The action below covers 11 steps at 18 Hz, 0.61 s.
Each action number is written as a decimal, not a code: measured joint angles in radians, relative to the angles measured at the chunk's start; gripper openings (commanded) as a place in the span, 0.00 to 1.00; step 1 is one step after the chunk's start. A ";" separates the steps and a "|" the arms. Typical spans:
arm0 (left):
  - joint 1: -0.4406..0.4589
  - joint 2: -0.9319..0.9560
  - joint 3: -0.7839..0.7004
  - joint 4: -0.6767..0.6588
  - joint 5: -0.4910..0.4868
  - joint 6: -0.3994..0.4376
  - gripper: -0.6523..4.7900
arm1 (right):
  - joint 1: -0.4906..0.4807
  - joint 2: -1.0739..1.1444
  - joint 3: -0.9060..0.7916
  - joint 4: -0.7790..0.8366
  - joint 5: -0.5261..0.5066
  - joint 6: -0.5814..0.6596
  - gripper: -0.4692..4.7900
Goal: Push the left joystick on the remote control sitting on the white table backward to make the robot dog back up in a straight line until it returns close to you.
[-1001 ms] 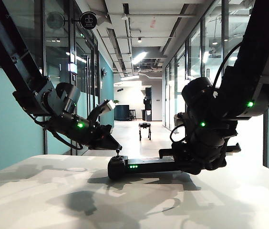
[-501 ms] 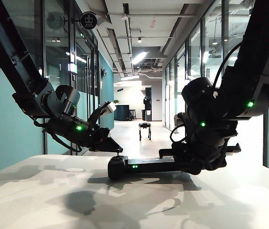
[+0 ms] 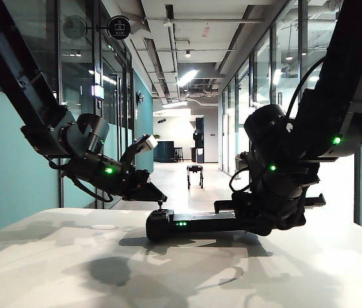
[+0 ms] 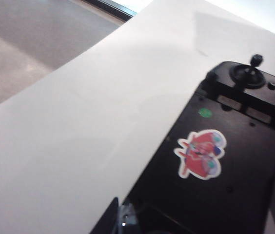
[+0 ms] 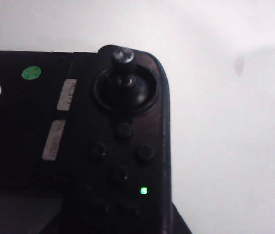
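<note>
In the exterior view, the left end effector [image 3: 157, 196] hangs at the end of its black arm on the left, angled downward, its tip just above the left joystick [image 3: 160, 206]. Whether the tip touches the knob cannot be told, and its jaws are closed. The left joystick rises as a short thin stick from the left end of the remote control [image 3: 190, 222], which lies flat on the white worktop [image 3: 72, 256] near the middle of the view, with small green lights on its near edge.

In the left wrist view, the remote control [image 4: 215, 175] shows a red sticker [image 4: 200, 154] and a small green dot on its flat black face, with a stick standing at its far lobe.

Beyond the worktop, far down the corridor floor and well apart from the handset, stands the robot dog [image 3: 195, 175], small and dark.

On the right, the right end effector [image 3: 258, 221] sits low at the right end of the remote control, partly closed around that end as far as can be seen. The right wrist view looks down on a stick [image 5: 122, 68] with round buttons and one green light beside it.
</note>
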 measured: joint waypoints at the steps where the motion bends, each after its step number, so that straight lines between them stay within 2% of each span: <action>1: 0.000 0.007 0.016 -0.018 0.001 0.000 0.11 | 0.000 0.000 0.000 0.000 0.001 0.000 0.39; 5: 0.000 0.018 0.028 -0.053 0.032 0.002 0.11 | 0.000 0.000 0.000 0.000 0.005 0.002 0.39; 11: 0.000 0.018 0.032 -0.098 0.040 0.065 0.11 | 0.000 0.000 0.000 0.000 0.005 0.003 0.39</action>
